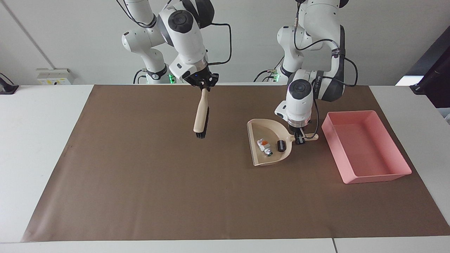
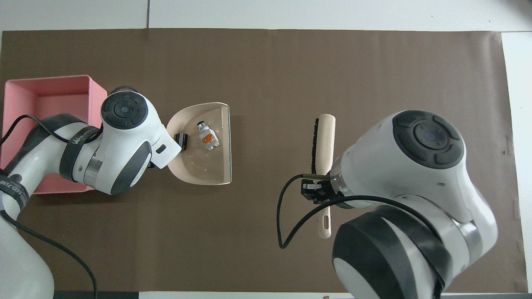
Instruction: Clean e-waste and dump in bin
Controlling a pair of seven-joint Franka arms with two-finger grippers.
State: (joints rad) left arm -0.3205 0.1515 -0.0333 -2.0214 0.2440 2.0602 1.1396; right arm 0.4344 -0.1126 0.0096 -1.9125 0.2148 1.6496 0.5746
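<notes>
The beige dustpan (image 1: 259,128) holds both e-waste pieces: the whitish one with green and orange marks (image 1: 264,146) and the small black block (image 1: 281,145). My left gripper (image 1: 299,138) is shut on the dustpan's handle, between the pan and the pink bin (image 1: 365,151). My right gripper (image 1: 204,85) is shut on the handle of a beige brush (image 1: 200,116) that hangs bristles down over the mat's middle. In the overhead view the dustpan (image 2: 208,166), whitish piece (image 2: 207,136), black block (image 2: 181,140), bin (image 2: 45,99), brush (image 2: 324,141) and right gripper (image 2: 318,193) show; the left gripper's fingers are hidden under its wrist.
A brown mat (image 1: 140,175) covers most of the white table. The bin stands at the left arm's end of the mat, a short gap from the dustpan. A black object (image 1: 436,84) sits off the table's edge at that end.
</notes>
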